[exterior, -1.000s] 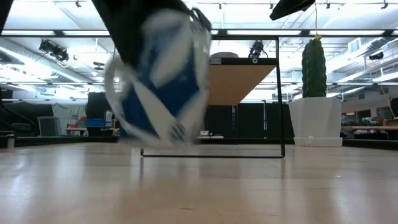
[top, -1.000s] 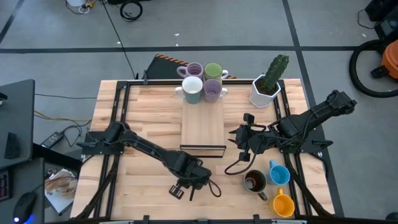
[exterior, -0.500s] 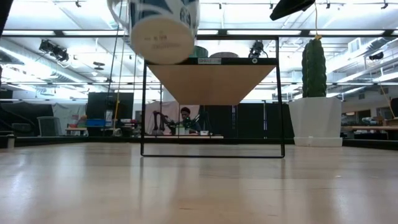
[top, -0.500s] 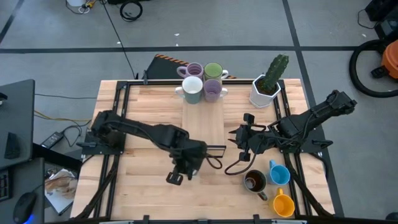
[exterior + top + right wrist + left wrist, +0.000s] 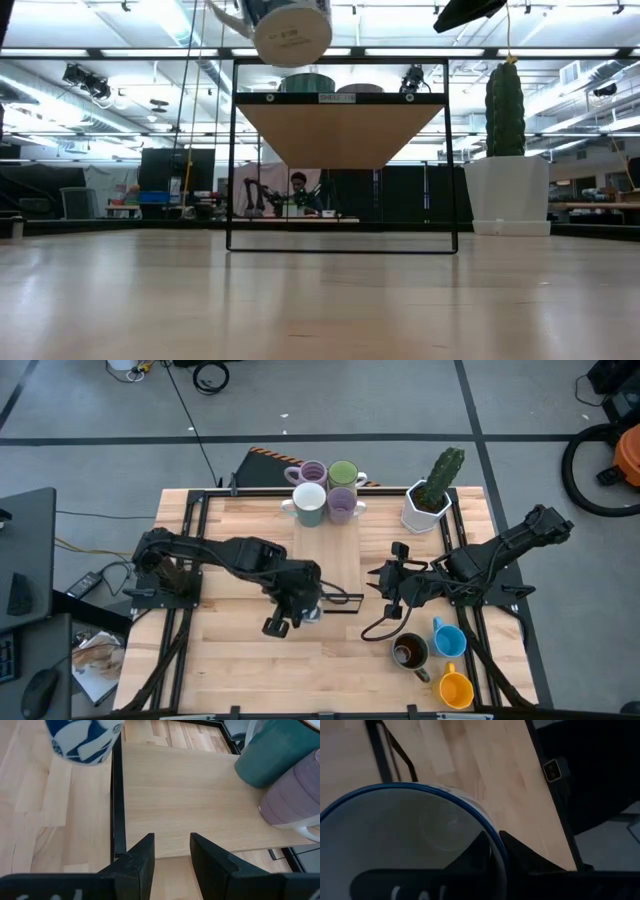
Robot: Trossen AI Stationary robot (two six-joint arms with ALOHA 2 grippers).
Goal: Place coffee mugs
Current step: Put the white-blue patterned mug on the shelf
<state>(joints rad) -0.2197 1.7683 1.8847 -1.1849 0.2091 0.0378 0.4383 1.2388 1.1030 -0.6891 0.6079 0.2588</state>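
Four mugs sit on the shelf. The left gripper holds a blue-and-white mug; right gripper waits, fingers apart. Three mugs remain.

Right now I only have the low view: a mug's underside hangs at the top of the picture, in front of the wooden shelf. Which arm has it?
Observer: The left one. In the high view the left gripper holds the blue-patterned mug in the air at the shelf's near edge.
Operator: Is the shelf top free?
Observer: Four mugs cluster at its far end. The near part is bare.
Operator: And the other arm?
Observer: The right gripper waits just right of the shelf, fingers open and empty.
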